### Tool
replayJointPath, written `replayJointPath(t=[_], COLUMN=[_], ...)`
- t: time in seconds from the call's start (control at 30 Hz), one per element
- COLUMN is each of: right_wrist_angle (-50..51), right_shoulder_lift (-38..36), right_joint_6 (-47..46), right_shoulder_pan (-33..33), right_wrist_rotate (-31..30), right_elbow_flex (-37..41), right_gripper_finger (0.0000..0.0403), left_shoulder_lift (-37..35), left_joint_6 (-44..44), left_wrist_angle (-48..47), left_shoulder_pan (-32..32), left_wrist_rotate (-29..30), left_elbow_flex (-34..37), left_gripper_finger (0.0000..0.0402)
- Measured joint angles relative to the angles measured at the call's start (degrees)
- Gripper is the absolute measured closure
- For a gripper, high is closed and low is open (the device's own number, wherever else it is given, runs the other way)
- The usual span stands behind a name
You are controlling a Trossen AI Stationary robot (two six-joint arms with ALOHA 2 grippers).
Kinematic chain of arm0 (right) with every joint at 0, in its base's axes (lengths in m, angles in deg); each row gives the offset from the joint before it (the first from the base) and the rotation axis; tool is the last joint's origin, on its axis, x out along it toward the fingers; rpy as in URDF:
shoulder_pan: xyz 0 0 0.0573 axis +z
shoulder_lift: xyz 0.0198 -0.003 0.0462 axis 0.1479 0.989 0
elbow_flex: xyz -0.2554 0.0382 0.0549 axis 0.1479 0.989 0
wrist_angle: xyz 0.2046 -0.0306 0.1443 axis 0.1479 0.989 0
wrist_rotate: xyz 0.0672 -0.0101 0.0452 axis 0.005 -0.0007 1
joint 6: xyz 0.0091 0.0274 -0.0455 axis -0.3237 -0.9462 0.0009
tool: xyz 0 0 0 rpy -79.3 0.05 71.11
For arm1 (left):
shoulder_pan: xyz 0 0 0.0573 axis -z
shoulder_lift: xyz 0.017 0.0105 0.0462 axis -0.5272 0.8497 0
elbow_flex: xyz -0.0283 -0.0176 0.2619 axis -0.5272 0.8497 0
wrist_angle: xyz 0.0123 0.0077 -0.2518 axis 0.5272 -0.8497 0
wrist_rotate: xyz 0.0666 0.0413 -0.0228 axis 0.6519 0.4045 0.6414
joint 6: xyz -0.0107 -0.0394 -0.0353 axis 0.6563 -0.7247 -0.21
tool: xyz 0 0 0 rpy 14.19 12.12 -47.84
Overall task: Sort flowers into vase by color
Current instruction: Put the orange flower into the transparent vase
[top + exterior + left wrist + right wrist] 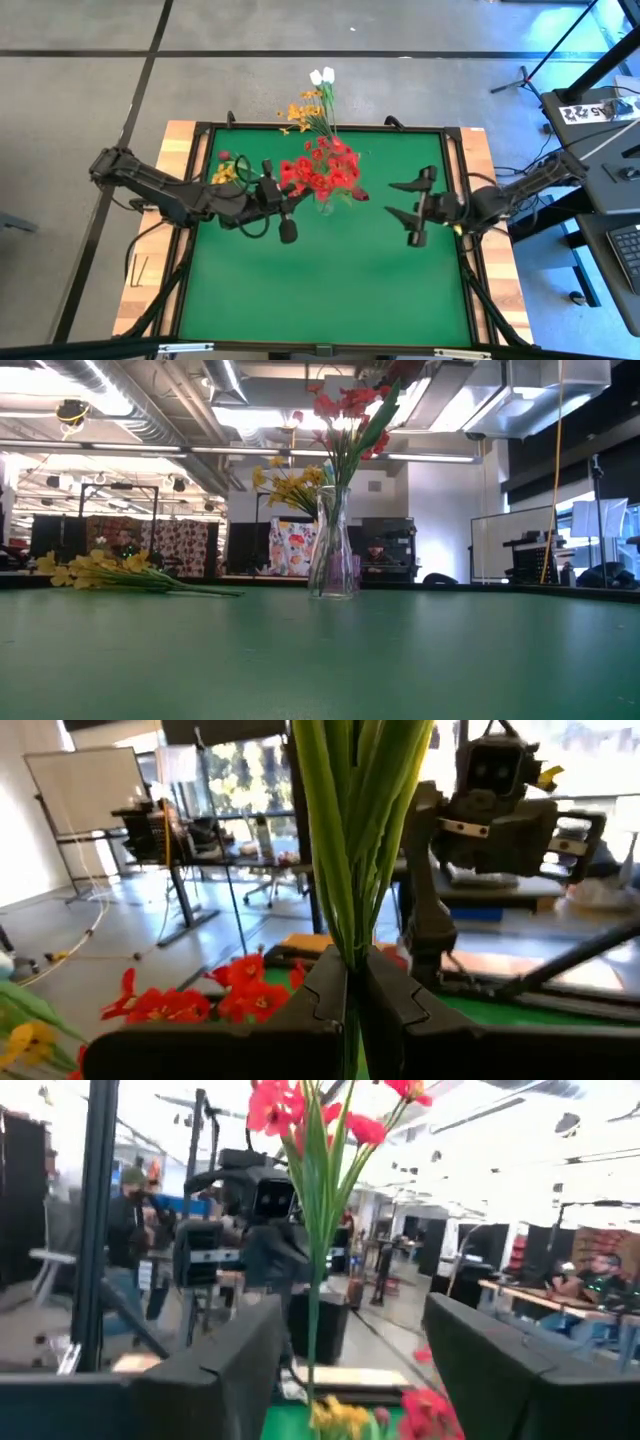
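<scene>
Clear glass vase [332,545] stands upright near the middle rear of the green table [330,270]; in the low view it holds a bunch of thin green stems topped with red clustered artificial flowers [325,168], with yellow-orange clusters [290,485] showing beside or behind the stems. Left gripper [285,200] sits just left of the vase, its dark fingers [325,995] pressed together on the green stems [350,840], pinching them below their red blooms. Right gripper [412,212] hovers to the right of the vase, well apart from it, fingers spread wide and holding nothing; through its wrist camera the red-topped stems stand between its two fingers [220,1370]. White tulip buds [321,76] and orange-yellow sprays [303,112] reach past the table's rear edge. A loose bundle of yellow flowers and small dark pink buds [225,168] lies flat at the rear left of the table
</scene>
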Motion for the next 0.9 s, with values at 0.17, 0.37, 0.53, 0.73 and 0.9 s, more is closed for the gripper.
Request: replayJointPath(t=[0.17,0.37,0.53,0.73,0.9], right_wrist_angle=[16.2,22.7,25.0,26.3,26.7], right_shoulder_lift=[-7.8,-12.2,-13.0,-13.0,-12.9], right_joint_6=[-3.6,-5.7,-2.7,-4.0,-4.3], right_shoulder_pan=[1.2,1.2,0.0,-8.0,-16.9], right_wrist_rotate=[3.2,8.7,9.7,27.9,34.2], right_elbow_flex=[0.0,0.0,0.0,0.0,0.0], right_gripper_finger=[0.0193,0.0250,0.0289,0.0345,0.0397], left_shoulder_lift=[0.0,0.1,0.5,1.5,3.1], left_joint_6=[1.2,-3.2,-6.3,-6.6,-6.2], left_wrist_angle=[10.7,18.2,23.4,25.0,25.5], left_shoulder_pan=[-3.5,-10.1,-15.0,-18.0,-18.6], left_wrist_rotate=[-7.7,-14.4,-21.7,-24.4,-24.5], left_elbow_flex=[6.2,13.1,16.9,18.9,18.9], left_gripper_finger=[0.0397,0.0397,0.0398,0.0399,0.0399])
